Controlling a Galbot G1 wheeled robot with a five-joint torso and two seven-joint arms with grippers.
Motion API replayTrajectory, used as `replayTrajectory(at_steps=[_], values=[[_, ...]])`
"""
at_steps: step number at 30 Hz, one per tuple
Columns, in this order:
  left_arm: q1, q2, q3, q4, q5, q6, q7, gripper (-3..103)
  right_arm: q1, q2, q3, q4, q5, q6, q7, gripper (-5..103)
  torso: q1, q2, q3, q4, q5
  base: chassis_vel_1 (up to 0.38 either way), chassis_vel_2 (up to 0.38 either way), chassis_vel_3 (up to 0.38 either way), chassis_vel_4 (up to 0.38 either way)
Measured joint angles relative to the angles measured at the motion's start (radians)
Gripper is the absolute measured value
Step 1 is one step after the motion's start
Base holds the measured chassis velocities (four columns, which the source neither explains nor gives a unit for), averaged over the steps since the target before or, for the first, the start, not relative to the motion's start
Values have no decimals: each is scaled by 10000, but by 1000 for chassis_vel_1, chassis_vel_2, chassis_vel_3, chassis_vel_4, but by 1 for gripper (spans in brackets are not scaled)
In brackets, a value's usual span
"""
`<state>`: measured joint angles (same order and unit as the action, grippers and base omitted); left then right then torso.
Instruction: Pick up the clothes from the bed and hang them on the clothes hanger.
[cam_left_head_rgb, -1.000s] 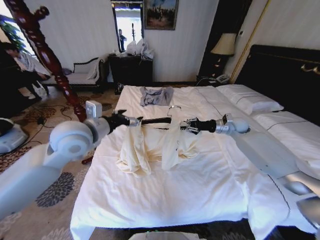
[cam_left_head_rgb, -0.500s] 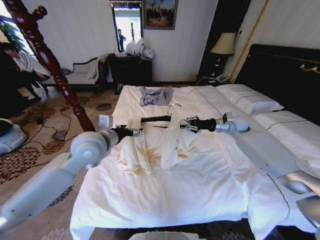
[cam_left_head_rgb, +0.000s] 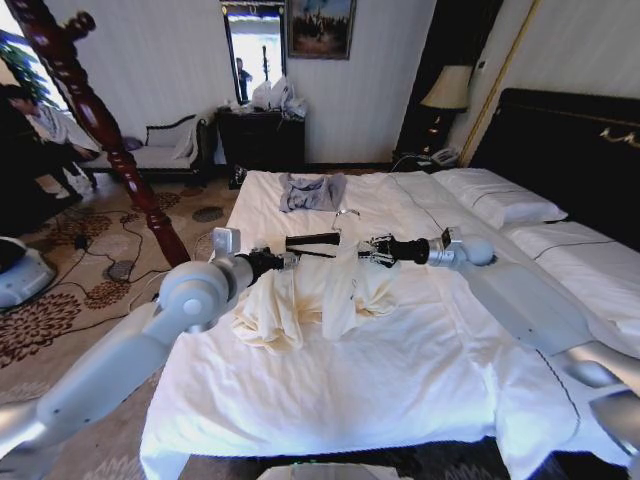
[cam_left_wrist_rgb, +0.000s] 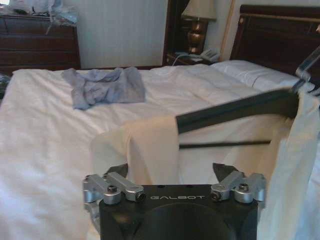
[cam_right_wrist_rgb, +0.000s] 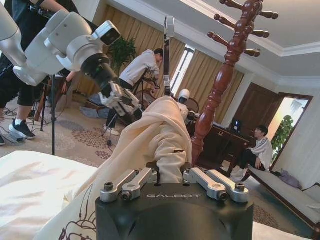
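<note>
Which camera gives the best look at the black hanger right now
The left wrist view: the hanger shows one bare arm and its bar, with the cream shirt draped over it. The head view shows it small; the right wrist view, just its hook above the fabric.

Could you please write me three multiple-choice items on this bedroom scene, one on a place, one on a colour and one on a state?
1. Where does the grey-blue garment lie?
A. on the bed, toward its far end beyond the grippers
B. on the carpet
C. over the pole stand

2. What colour is the clothes hanger?
A. silver all over
B. black
C. reddish-brown

3. How does the right gripper stand?
A. open above a pillow
B. open on the sheet
C. shut on the clothes

Answers: 1 A, it rests on the white sheet beyond both arms. 2 B, its bare shoulder shows dark between the grippers. 3 C, the right wrist view shows cream fabric pinched between its fingers.
</note>
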<state>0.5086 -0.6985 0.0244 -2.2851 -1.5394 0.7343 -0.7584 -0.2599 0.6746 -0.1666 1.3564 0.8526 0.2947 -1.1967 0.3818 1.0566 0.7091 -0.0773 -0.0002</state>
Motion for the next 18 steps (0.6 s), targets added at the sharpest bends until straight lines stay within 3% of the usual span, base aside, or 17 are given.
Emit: replayTrajectory(at_steps=[5,18], values=[[355,282,-234,-202,141,-1,70,100,-23,-56,39,28,10,20,-8,17,0,1,-1,-4,2,0,0,0,0],[194,-471,12,149,527,-190,125,100,-17,-29,-8,80,15,21,23,17,1,0,-1,-5,2,0,0,0,0]])
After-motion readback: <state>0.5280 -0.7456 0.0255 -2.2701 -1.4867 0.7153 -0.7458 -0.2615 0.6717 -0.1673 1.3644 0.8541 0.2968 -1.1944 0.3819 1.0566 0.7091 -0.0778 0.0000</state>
